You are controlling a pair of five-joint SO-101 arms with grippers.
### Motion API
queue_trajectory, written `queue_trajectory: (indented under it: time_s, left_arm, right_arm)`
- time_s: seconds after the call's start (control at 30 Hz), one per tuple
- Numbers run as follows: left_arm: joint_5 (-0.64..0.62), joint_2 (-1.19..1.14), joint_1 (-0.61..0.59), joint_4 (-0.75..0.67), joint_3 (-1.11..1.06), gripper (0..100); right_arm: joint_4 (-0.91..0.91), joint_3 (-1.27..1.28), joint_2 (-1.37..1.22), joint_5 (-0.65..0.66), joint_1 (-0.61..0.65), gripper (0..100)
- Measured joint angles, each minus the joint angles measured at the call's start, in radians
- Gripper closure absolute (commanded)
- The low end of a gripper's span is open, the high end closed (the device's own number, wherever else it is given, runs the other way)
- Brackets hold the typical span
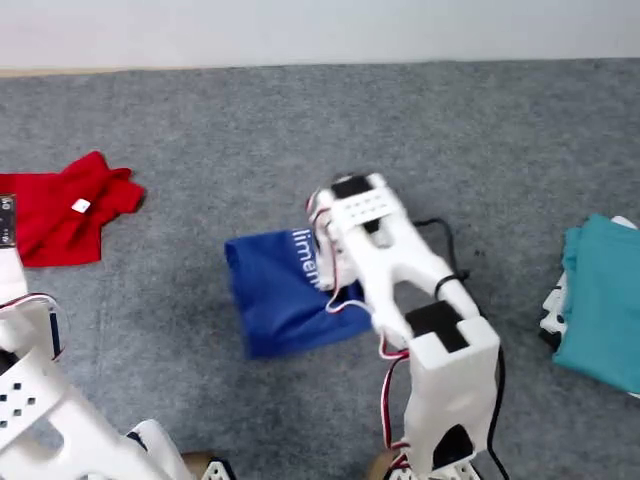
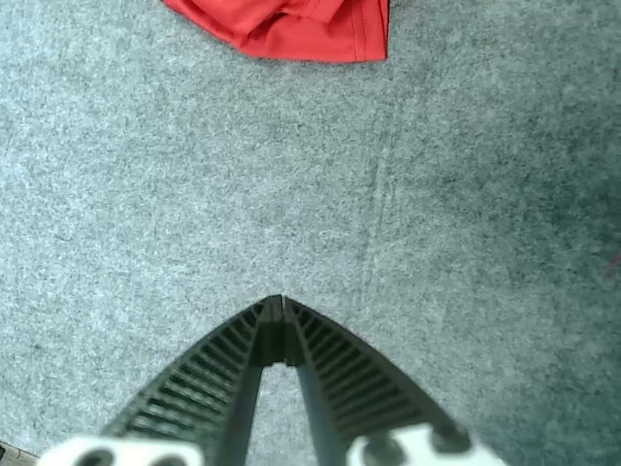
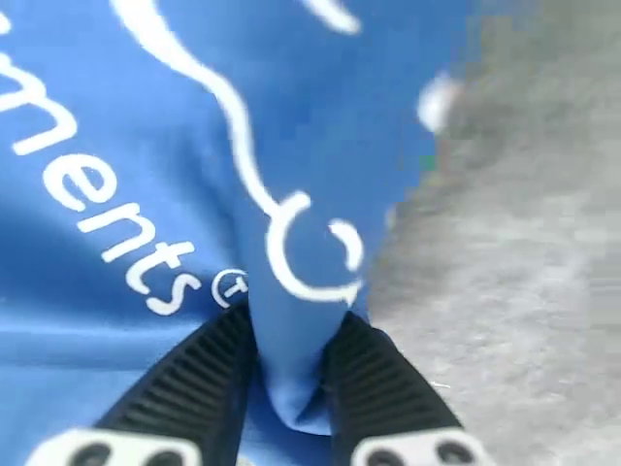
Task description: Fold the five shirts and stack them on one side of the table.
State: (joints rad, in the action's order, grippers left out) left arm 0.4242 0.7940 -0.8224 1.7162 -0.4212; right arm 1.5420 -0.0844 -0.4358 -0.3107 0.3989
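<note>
Your right gripper (image 3: 294,325) pinching folded blue shirt (image 1: 285,295) edge to drag it; left gripper (image 2: 282,303) hanging closed, empty, out of way.

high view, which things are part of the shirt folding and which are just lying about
Job: blue shirt, pinched by right gripper; red shirt; teal shirt.
Lying about: grey table cover; black cable.
</note>
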Motion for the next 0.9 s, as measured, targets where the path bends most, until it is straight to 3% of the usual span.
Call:
queue_trajectory:
  time_s: [0.4, 0.8, 0.9]
  left_arm:
    - [0.0, 0.0, 0.0, 0.0, 0.0, 100]
    - [0.0, 0.0, 0.0, 0.0, 0.0, 100]
    - [0.0, 0.0, 0.0, 0.0, 0.0, 100]
  right_arm:
    - [0.058, -0.265, -0.017, 0.545, -0.206, 98.9]
    - [-0.201, -0.265, -0.017, 1.031, -0.338, 98.1]
    - [-0.216, -0.265, -0.017, 1.077, -0.331, 90.4]
